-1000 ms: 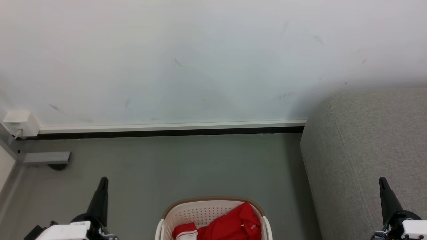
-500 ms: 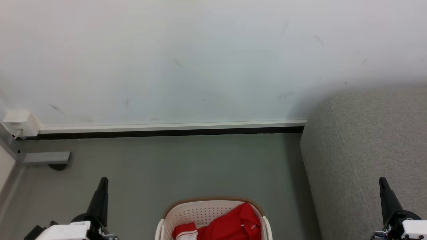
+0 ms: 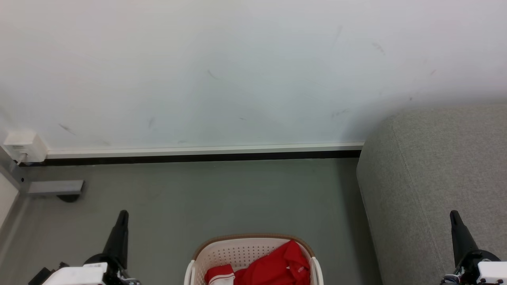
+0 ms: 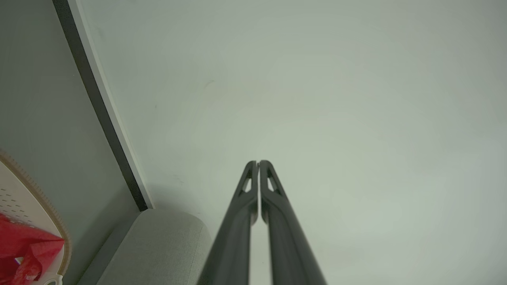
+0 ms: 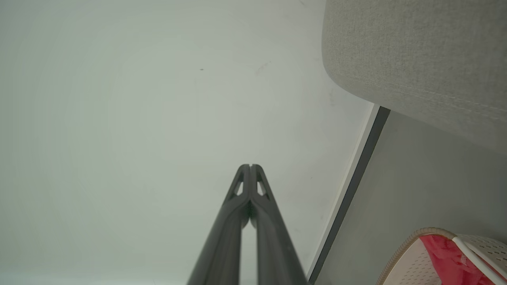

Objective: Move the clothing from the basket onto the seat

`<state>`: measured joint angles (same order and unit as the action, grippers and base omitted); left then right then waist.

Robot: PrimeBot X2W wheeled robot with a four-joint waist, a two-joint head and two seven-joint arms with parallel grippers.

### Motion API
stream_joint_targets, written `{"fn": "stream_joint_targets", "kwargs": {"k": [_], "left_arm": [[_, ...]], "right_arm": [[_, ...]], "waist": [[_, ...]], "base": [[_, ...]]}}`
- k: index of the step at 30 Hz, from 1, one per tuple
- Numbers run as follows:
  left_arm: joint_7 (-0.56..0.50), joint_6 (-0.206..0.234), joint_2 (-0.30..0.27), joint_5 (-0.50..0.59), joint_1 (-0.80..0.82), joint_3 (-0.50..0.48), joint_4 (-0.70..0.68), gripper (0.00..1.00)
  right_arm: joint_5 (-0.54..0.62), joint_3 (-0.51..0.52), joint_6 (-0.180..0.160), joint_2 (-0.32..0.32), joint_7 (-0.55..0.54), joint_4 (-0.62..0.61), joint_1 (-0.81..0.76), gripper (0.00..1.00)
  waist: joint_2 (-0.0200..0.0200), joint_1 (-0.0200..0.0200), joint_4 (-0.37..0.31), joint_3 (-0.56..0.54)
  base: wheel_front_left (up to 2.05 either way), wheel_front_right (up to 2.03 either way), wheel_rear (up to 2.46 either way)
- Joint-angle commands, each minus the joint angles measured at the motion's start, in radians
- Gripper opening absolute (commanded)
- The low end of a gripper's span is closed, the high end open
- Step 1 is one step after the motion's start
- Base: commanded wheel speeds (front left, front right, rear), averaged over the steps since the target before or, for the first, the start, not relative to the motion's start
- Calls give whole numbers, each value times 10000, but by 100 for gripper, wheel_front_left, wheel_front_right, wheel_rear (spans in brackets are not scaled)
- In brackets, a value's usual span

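I see matt, perforated plastic on the basket [image 3: 233,253], with a woven-look rim. The clothing [image 3: 277,267] inside it is smooth red cloth. The seat [image 3: 435,166], right of the basket, is coarse-woven grey fabric.

Looks forward and down from the head, above and behind the basket [image 3: 237,253] — takes in only its far half at the bottom edge, floor [image 3: 222,194] and wall [image 3: 237,71] beyond it, the seat [image 3: 443,166] to its right. Faces the wall from the left wrist, rolled sideways, basket rim low at left, seat corner past it. Faces the same wall from the right wrist — basket at lower right, seat above it. Shares across all three: basket rim, seat corner, skirting strip [image 3: 198,154], wall.
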<state>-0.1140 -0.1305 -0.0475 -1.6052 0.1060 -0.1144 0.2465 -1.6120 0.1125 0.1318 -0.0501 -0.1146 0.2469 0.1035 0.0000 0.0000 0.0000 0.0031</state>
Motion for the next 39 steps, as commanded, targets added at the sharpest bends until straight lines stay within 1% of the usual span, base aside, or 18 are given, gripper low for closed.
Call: {"fn": "stream_joint_targets", "kwargs": {"k": [1, 29, 30, 33, 39], "left_arm": [[-27, -20, -64, -148, 79, -9, -39, 0], [-27, -20, -64, -148, 79, -9, -39, 0], [2, 0, 2, 0, -3, 2, 16, 100], [51, 0, 43, 12, -151, 56, 200, 100], [365, 1, 36, 35, -110, 335, 302, 100]], "right_arm": [[-14, 38, -24, 1, -13, -54, 141, 0], [-13, 38, -26, 1, -13, -54, 141, 0], [1, -2, 0, 2, 2, 15, -3, 100], [14, -41, 0, 40, 48, 171, -162, 100], [339, -195, -1, 22, 363, 62, -277, 100]], "waist": [[0, 0, 0, 0], [0, 0, 0, 0], [0, 0, 0, 0], [0, 0, 0, 1], [0, 0, 11, 0]], "base": [[0, 0, 0], [0, 0, 0], [0, 0, 0], [0, 0, 0], [0, 0, 0]]}}
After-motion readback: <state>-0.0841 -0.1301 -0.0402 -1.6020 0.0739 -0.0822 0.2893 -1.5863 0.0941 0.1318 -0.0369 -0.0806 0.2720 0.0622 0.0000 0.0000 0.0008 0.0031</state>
